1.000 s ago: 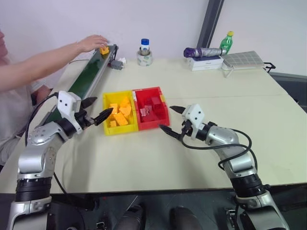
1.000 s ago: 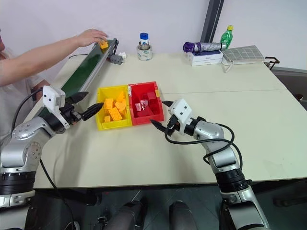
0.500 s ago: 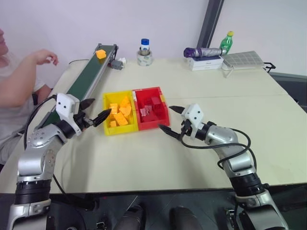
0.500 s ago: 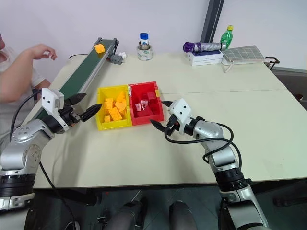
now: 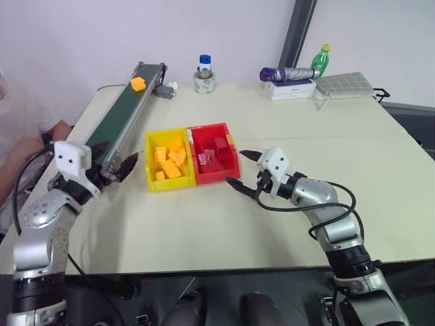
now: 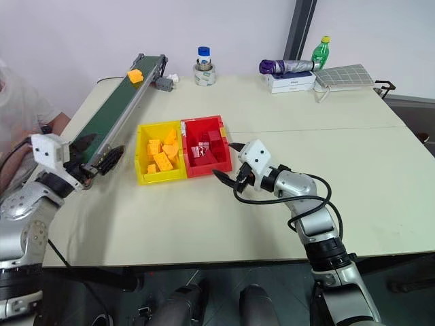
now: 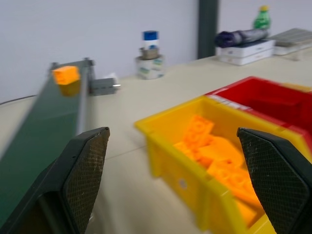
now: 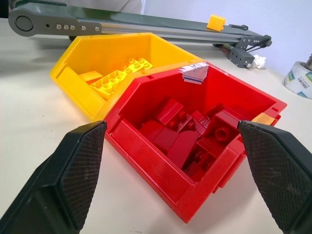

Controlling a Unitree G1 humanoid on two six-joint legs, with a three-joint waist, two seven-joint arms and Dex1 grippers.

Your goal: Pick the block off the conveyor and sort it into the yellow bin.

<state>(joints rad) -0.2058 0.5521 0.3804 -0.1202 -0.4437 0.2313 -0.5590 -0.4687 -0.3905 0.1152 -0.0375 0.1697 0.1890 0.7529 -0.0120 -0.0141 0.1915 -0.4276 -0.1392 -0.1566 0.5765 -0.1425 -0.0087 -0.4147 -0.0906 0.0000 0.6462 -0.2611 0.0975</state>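
Note:
The yellow-orange block (image 5: 138,83) rides on the dark green conveyor (image 5: 115,115) near its far end, by the small grey motor. Joined to a red bin (image 5: 217,176), the yellow bin (image 5: 170,185) holds several yellow blocks. My left gripper (image 5: 115,159) is open and empty. It hovers beside the conveyor's near end, left of the yellow bin and well short of the block (image 7: 66,78). My right gripper (image 5: 238,168) is open and empty just right of the red bin.
A person (image 5: 17,122) sits at the table's left edge, close to the conveyor. At the back stand a tape roll with a small jar (image 5: 204,76), a folded umbrella on a white box (image 5: 289,80), a green bottle (image 5: 321,60) and a grid mat (image 5: 346,84).
The person's hand left the block on the belt and drew back out to the left. My left gripper moved left from the yellow bin to the conveyor. The right arm kept still.

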